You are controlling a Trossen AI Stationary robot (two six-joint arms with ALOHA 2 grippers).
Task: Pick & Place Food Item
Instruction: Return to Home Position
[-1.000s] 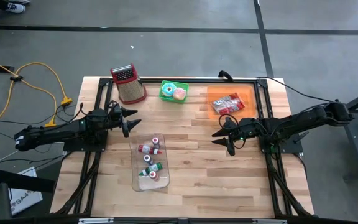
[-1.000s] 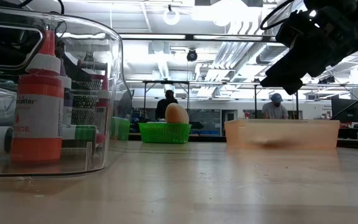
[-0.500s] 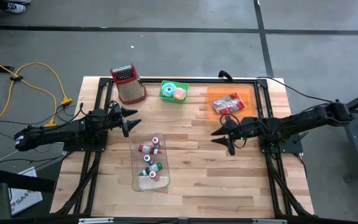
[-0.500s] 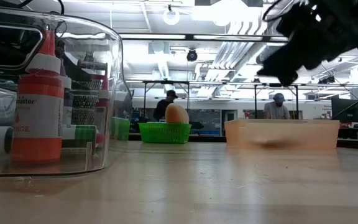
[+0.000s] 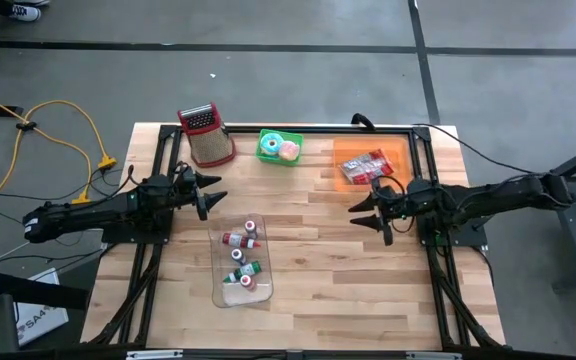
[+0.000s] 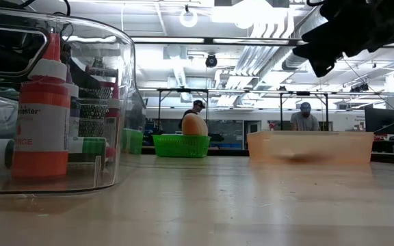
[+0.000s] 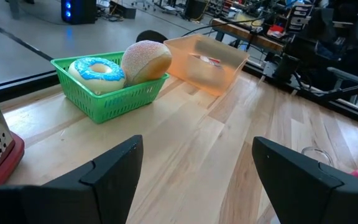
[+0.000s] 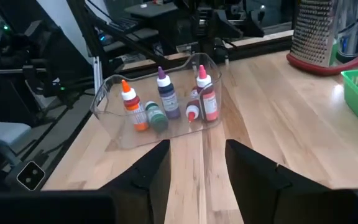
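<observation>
Right gripper (image 5: 361, 214), spread and empty, has risen beside the orange bin. Judged: placing is finished and the retreat is under way. Blue donut (image 7: 97, 68) and white donut (image 7: 146, 59) lie side by side inside the basket, well apart from that gripper. Left gripper (image 5: 212, 197), also spread, waits off the basket's other side.

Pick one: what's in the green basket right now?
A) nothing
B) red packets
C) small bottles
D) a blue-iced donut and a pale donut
D: the left wrist view shows the blue-iced donut and the pale donut side by side inside the green basket. The small bottles are in the clear tray, and the red packets are in the orange bin.
</observation>
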